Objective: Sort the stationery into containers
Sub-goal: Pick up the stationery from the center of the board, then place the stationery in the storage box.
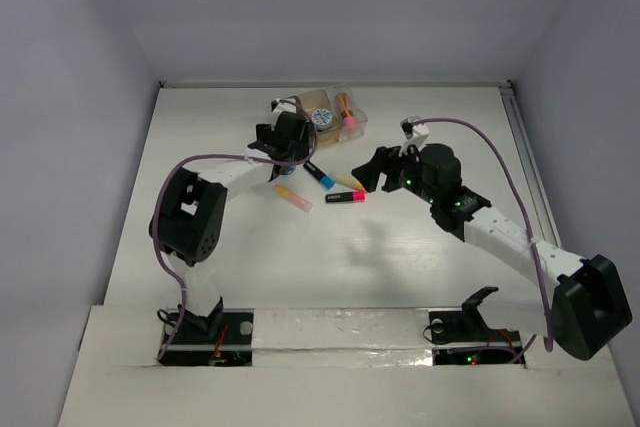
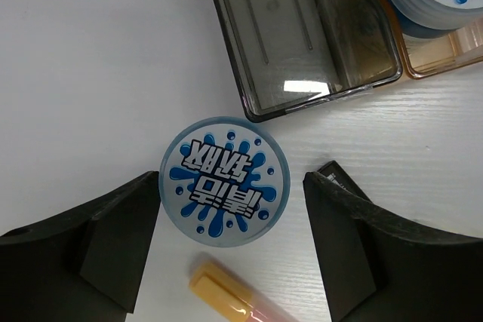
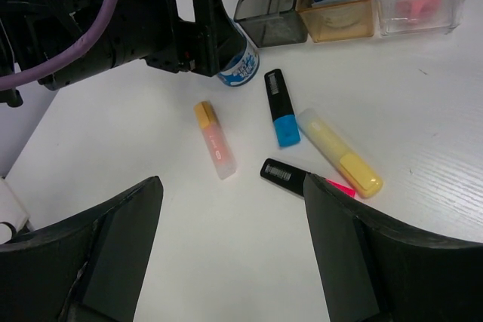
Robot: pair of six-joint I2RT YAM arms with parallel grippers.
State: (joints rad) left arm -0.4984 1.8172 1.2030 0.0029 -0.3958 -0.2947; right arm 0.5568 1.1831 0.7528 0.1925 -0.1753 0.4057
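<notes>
Top view: the bins (image 1: pixel 325 113) sit at the far side of the table (image 1: pixel 400 277), with four highlighters (image 1: pixel 346 195) loose just in front.
Left wrist: the left gripper (image 2: pixel 230 183) is spread wide, straddling a tub (image 2: pixel 225 181) that stands beside the grey bin (image 2: pixel 302 28).
Right wrist: the right gripper (image 3: pixel 232 186) is wide and empty, above the highlighters.

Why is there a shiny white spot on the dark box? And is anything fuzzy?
Left wrist view: that spot is light glare on the dark grey bin; the round tub looks sharp. Top external view: only faint, soft shadows lie on the table.
</notes>
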